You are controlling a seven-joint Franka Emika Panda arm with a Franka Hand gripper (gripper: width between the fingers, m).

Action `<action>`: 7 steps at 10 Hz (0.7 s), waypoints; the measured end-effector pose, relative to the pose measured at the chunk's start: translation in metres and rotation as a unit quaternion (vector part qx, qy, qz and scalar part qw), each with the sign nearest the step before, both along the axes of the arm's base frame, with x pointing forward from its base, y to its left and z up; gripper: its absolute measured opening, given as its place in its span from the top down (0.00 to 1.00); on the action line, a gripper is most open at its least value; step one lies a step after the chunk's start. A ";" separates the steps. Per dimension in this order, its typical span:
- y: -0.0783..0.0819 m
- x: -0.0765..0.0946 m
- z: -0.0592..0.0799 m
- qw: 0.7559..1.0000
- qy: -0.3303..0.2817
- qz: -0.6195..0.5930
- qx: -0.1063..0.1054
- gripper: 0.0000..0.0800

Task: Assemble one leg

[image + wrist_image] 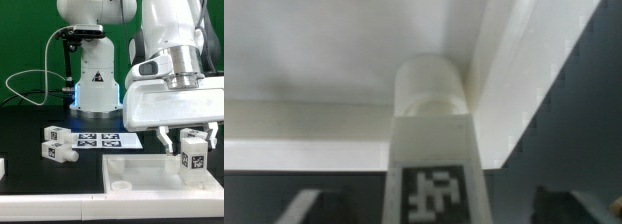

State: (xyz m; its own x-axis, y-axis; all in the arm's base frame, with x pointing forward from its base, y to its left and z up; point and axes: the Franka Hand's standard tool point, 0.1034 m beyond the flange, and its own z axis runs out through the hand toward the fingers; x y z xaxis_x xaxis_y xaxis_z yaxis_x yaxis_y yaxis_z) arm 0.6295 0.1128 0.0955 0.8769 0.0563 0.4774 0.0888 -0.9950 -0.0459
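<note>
My end effector (187, 141) is spread wide, its fingers (162, 136) on either side of the leg (193, 152) at the lower right of the exterior view. In the wrist view, a dark gap shows between the leg (434, 150) and each finger (304, 208), so I am not gripping it. The leg's blocky tagged end is toward me. Its round stem points away, at the inside corner of the white tabletop (331, 130), where the raised rim turns. I cannot tell whether the stem is seated.

In the exterior view the tabletop (150, 180) fills the bottom of the frame, on the black table (30, 115). The leg stands at its near edge, toward the exterior view's right. The marker board (105, 141) lies flat in the middle of the frame. Two more legs (55, 133) (56, 151) lie close together at the exterior view's left, well apart from me.
</note>
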 end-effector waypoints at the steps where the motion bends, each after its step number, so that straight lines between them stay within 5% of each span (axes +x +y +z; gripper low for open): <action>1: 0.000 0.000 0.005 0.999 0.045 0.002 0.000 0.25; 3: -0.008 0.017 0.011 0.994 0.108 -0.004 0.000 0.19; 7: -0.004 0.010 -0.006 0.967 0.253 -0.032 0.008 0.19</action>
State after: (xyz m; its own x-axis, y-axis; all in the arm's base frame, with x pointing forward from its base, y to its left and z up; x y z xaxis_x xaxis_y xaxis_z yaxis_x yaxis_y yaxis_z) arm 0.6398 0.1089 0.0893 0.9999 -0.0100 -0.0125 -0.0110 -0.9966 -0.0817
